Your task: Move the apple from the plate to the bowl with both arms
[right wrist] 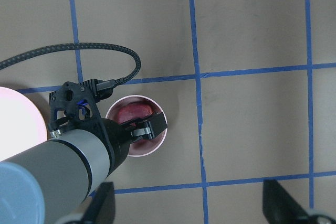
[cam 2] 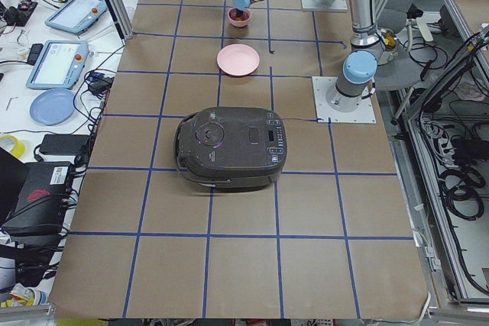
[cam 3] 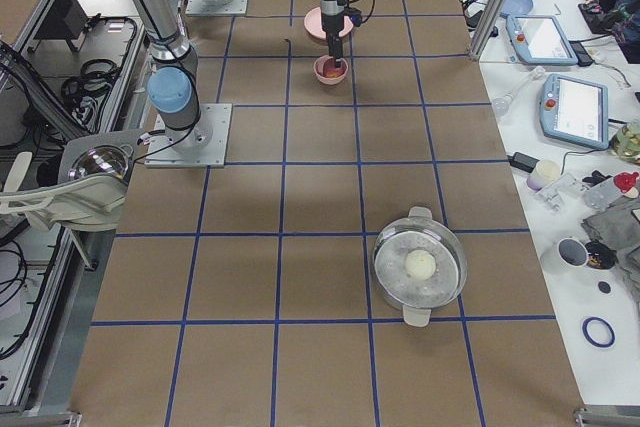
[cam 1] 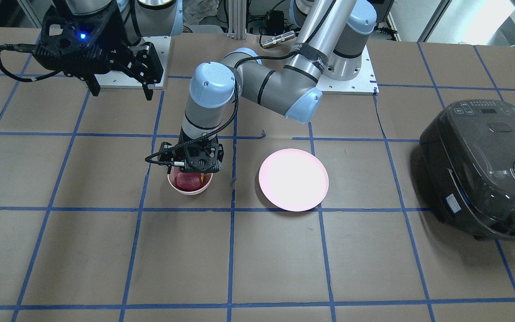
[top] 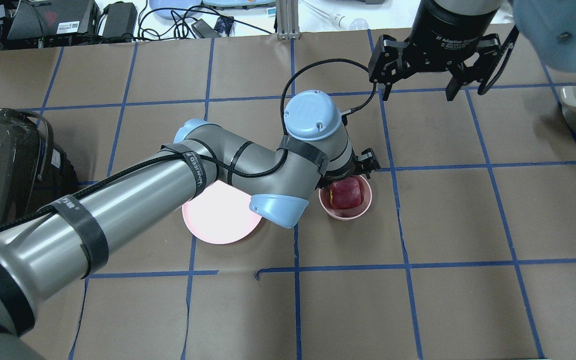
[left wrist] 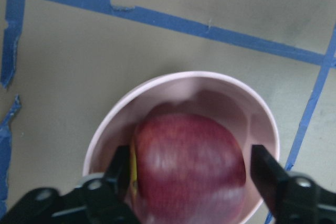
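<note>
The dark red apple [left wrist: 189,145] lies inside the small pink bowl [left wrist: 210,77], also seen in the overhead view [top: 347,194]. My left gripper [left wrist: 191,171] is above the bowl [top: 345,216], its jaws either side of the apple. A thin gap shows at one finger, so it looks open. The wide pink plate [top: 218,220] sits bare beside the bowl, partly under my left arm. In the front view the plate [cam 1: 293,179] is right of the bowl [cam 1: 190,191]. My right gripper [top: 420,92] hangs open and empty, high above the table beyond the bowl.
A dark rice cooker [cam 1: 485,170] stands on the robot's left side of the table. A metal pot [cam 3: 419,267] with a pale ball in it stands far on the robot's right. Blue tape lines grid the brown table.
</note>
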Controlling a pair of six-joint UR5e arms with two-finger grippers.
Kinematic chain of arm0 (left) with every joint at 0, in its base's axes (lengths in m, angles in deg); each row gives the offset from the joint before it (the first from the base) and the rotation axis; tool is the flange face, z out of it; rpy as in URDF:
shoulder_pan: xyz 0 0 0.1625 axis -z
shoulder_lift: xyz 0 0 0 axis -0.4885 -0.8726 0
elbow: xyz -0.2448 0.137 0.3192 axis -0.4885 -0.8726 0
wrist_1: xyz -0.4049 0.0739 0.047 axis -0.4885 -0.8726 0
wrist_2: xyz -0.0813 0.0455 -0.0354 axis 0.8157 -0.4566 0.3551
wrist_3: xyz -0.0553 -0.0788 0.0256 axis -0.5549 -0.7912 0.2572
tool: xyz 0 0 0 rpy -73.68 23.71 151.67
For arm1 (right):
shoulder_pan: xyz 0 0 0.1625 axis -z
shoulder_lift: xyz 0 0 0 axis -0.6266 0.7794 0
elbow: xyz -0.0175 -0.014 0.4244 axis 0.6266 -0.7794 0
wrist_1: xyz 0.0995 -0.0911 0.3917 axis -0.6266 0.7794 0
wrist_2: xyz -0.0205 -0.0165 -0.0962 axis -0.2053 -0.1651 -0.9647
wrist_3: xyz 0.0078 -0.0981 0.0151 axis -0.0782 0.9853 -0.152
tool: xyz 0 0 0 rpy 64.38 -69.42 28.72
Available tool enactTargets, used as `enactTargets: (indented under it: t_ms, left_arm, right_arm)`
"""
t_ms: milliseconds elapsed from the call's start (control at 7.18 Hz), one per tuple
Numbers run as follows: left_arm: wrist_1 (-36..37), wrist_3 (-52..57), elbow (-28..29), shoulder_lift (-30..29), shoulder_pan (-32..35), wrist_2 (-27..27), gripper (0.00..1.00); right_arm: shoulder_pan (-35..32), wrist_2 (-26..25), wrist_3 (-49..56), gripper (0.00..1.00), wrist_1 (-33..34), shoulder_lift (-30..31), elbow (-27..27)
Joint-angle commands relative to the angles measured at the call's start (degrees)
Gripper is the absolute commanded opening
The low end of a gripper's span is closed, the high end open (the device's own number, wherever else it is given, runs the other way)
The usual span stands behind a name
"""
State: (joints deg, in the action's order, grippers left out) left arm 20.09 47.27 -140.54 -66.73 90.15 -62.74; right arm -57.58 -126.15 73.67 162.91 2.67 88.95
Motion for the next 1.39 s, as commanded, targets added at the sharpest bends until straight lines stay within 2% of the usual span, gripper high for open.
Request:
enactTargets:
  t_ms: [0,278,418,557,696,835,975,1253]
  left_arm:
    - [-5.1,8.8,-1.1,5.2,-5.8,0.1,1.0]
    - [-15.4,17.6,-3.6,10.3,-16.8,-0.1,1.0]
    - [-20.2,25.8,-3.7,13.2,-22.5,-1.7,1.0]
    - [-25.8,32.9,-2.3,15.5,-27.8,-5.3,1.0]
    - [-31.8,34.5,0.7,19.0,-30.8,-6.6,1.0]
    - [-41.0,34.8,8.1,20.7,-32.1,-6.9,1.0]
    - [-49.4,34.6,13.5,21.4,-31.2,-9.7,1.0]
    - [-49.8,34.7,14.8,23.6,-30.2,-11.1,1.0]
  right_arm:
    - [0.1,0.1,0.1,1.0,-1.4,-0.4,0.2]
    - [0.8,-0.2,0.1,1.0,-1.5,-0.5,-0.2]
    - [0.7,0.1,0.0,1.0,-1.6,-0.5,-0.2]
    - [0.8,0.4,-0.2,1.0,-2.0,-0.5,-0.3]
    - [0.8,0.5,0.0,1.0,-2.0,-0.5,-0.3]
    - [0.8,0.5,0.2,1.0,-2.3,-0.5,-0.5]
    - [0.8,0.5,0.1,1.0,-2.7,-0.5,-0.6]
    - [0.6,0.3,-0.1,1.0,-2.7,-0.5,-0.6]
